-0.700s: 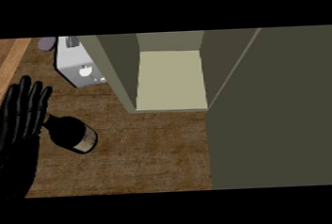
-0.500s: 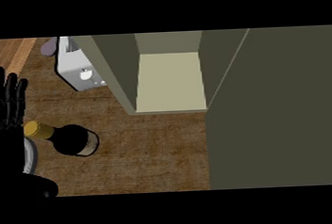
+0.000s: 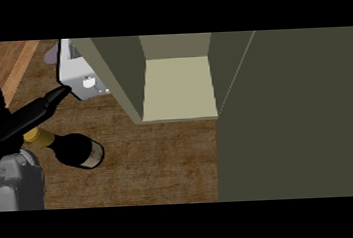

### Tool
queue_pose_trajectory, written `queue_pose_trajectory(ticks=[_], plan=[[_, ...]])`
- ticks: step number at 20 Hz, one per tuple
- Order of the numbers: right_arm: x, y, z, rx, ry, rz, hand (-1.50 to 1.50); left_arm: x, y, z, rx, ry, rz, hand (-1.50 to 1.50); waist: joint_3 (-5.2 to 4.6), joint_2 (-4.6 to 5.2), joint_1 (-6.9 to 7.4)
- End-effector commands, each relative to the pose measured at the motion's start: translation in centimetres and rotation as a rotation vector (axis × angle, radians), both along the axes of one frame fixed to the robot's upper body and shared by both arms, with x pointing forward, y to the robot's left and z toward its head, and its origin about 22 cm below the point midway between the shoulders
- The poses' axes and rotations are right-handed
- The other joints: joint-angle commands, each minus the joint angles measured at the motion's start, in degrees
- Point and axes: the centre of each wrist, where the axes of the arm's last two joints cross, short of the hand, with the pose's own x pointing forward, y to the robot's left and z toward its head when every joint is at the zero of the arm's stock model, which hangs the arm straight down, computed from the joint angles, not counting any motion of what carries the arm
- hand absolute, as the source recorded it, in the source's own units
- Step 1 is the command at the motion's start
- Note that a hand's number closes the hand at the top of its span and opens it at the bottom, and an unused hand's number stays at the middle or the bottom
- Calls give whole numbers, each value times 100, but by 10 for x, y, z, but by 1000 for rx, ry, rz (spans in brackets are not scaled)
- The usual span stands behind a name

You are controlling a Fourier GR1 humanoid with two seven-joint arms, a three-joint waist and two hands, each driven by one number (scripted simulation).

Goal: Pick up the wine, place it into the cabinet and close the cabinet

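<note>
Wine (image 3: 75,149) unmoved; left hand (image 3: 24,117) now left of neck.

A dark glass wine bottle (image 3: 77,150) with a yellow-gold neck stands at lower left on the brown wood-grain table (image 3: 159,162). The olive-green cabinet (image 3: 290,111) has a pale cream shelf (image 3: 179,88). The hand (image 3: 21,120) is black.

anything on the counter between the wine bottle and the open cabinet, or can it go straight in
Nothing visible blocks it. The wine bottle sits on bare counter left of and below the open cabinet. The white appliance stands farther back beside the cabinet's left wall, off that path. The left robot hand is just left of the bottle's neck.
</note>
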Motion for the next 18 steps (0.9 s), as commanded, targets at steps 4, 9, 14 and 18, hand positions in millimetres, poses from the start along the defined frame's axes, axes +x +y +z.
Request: queue_pose_trajectory(ticks=[4,9,14,18], plan=[[-29,-22,29,-13,30,49,-150,45,-9,14,-71,6,52,-150,5,-20,71],[-31,-12,24,-3,38,33,-150,55,-47,21,-55,-1,50,-150,7,-22,85],[-37,-19,41,4,23,45,-150,42,-34,32,-88,23,42,-150,7,-30,115],[-9,-16,26,-13,51,22,-150,60,-36,11,-74,36,58,-150,5,-17,121]])
